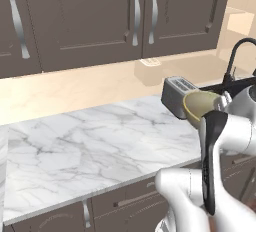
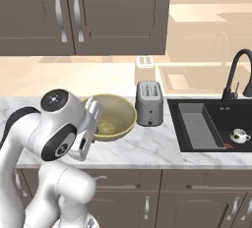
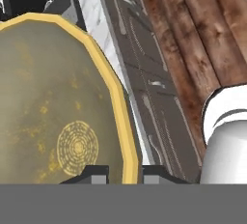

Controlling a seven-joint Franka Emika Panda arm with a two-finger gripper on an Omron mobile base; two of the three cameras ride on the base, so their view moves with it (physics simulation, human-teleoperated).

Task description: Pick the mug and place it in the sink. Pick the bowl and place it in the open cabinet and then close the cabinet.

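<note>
A: Hand view, nearest first: the gripper point(image 3: 124, 174) has its two dark tips at the bottom edge, one on each side of the bowl's yellow rim, so the jaws are narrowed onto the rim of the bowl point(image 3: 53, 107). Reads as a pinch on the wall, one finger inside, one outside.

B: Lifted or resting?

A: Lifted. In the right base view the bowl point(image 2: 115, 116) is held in the air above the counter point(image 2: 147, 148), just left of the toaster point(image 2: 149, 102), tilted toward the hand.

B: The relation for the next move?

A: The bowl is already at the jaws. The cabinet point(image 2: 83, 13) is up and far, above the counter. Both doors in view look shut in the base views, so which section is the open one can't be told. Judgement: the bowl has to go up and away, kept level enough to clear the shelf edge.

B: Mug?

A: The mug point(image 2: 239, 135) is already in the sink point(image 2: 216, 124), far right, near the red drain, right of the grey tray. That half looks done.

B: Any writing, brands?

A: None readable. Only a ring pattern on the bowl's floor.
</note>
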